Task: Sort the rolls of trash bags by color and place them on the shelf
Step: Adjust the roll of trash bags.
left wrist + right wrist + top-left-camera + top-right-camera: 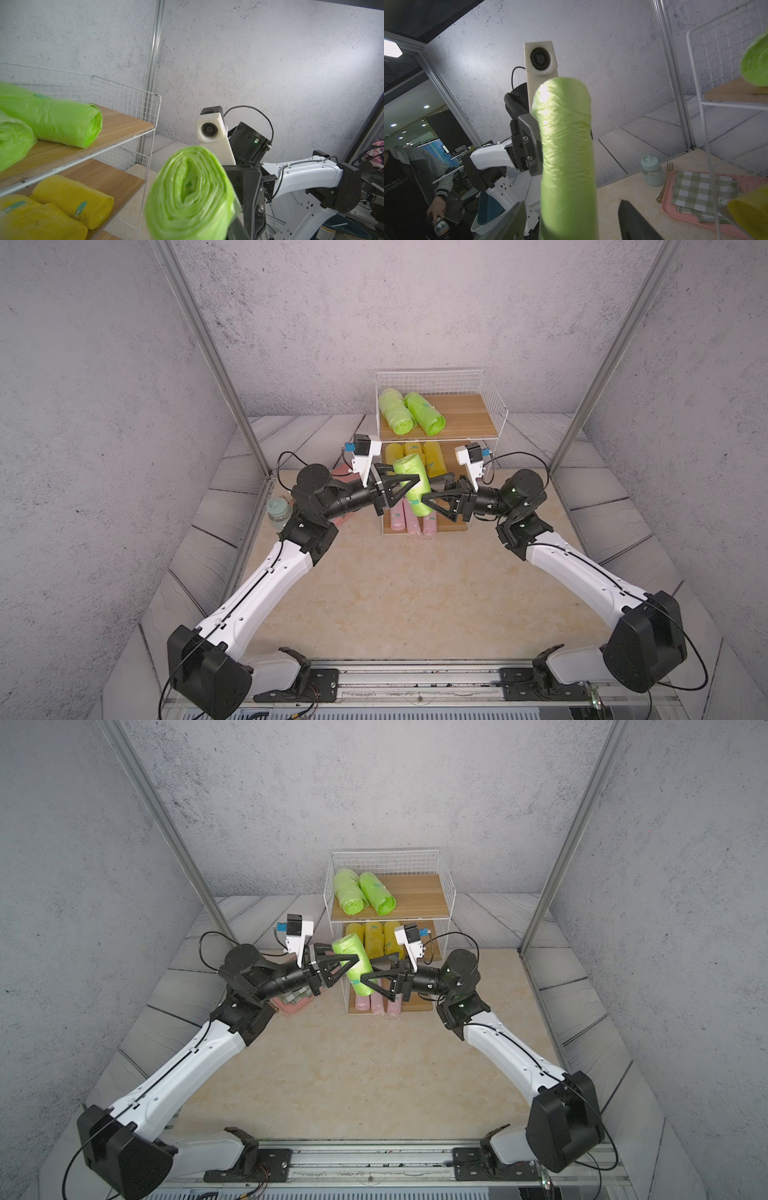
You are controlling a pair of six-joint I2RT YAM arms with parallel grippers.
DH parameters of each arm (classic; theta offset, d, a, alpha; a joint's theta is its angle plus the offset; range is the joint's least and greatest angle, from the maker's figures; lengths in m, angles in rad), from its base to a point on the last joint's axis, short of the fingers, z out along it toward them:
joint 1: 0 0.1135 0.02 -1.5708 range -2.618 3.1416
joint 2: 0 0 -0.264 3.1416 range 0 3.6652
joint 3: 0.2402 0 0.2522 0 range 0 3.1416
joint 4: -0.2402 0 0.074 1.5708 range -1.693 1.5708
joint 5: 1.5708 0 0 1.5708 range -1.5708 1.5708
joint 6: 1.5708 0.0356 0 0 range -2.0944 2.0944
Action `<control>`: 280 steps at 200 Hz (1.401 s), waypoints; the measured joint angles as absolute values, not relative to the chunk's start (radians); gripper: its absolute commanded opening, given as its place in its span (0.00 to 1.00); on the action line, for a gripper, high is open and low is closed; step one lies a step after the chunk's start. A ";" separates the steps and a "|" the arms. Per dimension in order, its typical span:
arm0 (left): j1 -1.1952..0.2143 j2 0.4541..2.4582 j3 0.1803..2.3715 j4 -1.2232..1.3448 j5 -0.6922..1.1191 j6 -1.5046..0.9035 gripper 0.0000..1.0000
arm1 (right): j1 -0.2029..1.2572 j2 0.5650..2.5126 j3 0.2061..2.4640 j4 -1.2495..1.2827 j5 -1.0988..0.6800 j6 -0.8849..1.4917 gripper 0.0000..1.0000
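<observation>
A light green roll (409,483) (355,967) hangs in the air in front of the shelf (494,406), tilted. My left gripper (405,475) is shut on its upper part. My right gripper (427,491) (572,220) stands open around its lower part, with a gap on each side in the right wrist view. Two more green rolls (409,412) (62,122) lie on the top board. Yellow rolls (432,456) (72,201) lie on the middle board. Pink rolls (397,518) lie on the bottom board, partly hidden by the arms.
A pink tray (291,1004) (691,216) with a green-checked cloth (702,187) sits left of the shelf, beside a teal-lidded jar (276,510) (652,172) and a gold fork (664,182). Metal frame posts (216,360) stand at the back corners.
</observation>
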State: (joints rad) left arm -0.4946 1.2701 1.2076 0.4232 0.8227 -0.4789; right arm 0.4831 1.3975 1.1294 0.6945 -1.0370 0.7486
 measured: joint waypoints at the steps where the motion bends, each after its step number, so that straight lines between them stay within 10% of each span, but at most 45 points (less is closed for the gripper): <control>1: -0.495 1.270 1.208 0.424 0.823 -0.479 0.00 | 0.483 1.399 1.129 0.696 -1.038 0.749 0.73; 60: -0.493 1.270 1.200 0.476 0.822 -0.500 0.00 | 0.484 1.439 1.135 0.762 -1.068 0.816 0.62; 130: -0.489 1.270 1.188 0.481 0.815 -0.500 0.00 | 0.485 1.444 1.139 0.787 -1.101 0.846 0.14; 187: -0.489 1.265 1.188 0.431 0.807 -0.451 0.80 | 0.483 1.435 1.171 0.603 -1.095 0.743 0.00; 280: -0.489 1.180 1.188 0.279 0.767 -0.317 0.97 | 0.398 1.314 1.467 -0.101 -0.934 0.317 0.00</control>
